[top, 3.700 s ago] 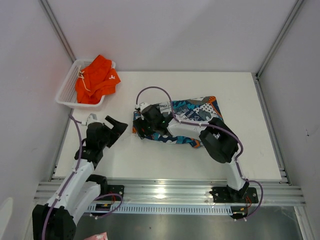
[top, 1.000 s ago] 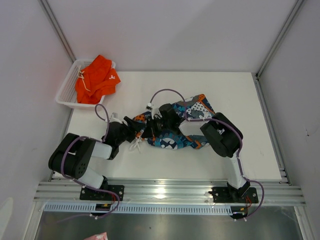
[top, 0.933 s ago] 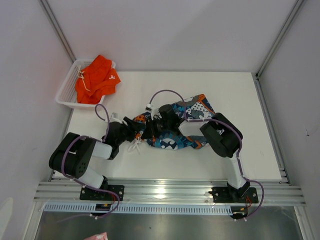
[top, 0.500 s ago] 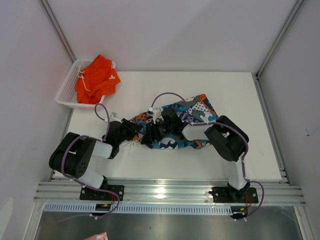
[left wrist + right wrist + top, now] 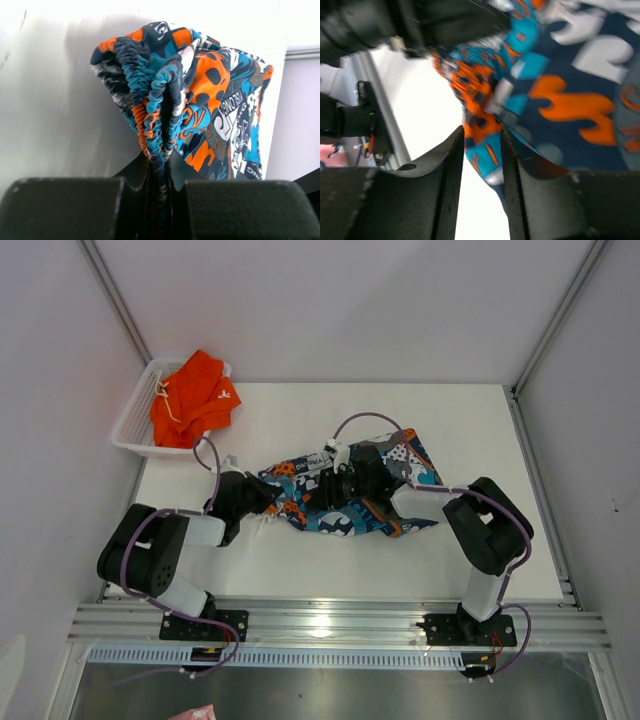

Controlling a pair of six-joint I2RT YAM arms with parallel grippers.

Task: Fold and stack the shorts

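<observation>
Printed shorts (image 5: 350,512) lie bunched at centre of table (image 5: 490,440), waistband clenched in L gripper (image 5: 159,197) on their left-edge side. R gripper (image 5: 481,134) hovers above the cloth, nothing between its fingers. Orange shorts (image 5: 195,395) sit in basket (image 5: 132,425), far-left corner.

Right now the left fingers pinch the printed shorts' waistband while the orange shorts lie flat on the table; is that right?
No: the top view shows the orange shorts bunched in the white basket. The left fingers do pinch the printed shorts' waistband.
</observation>
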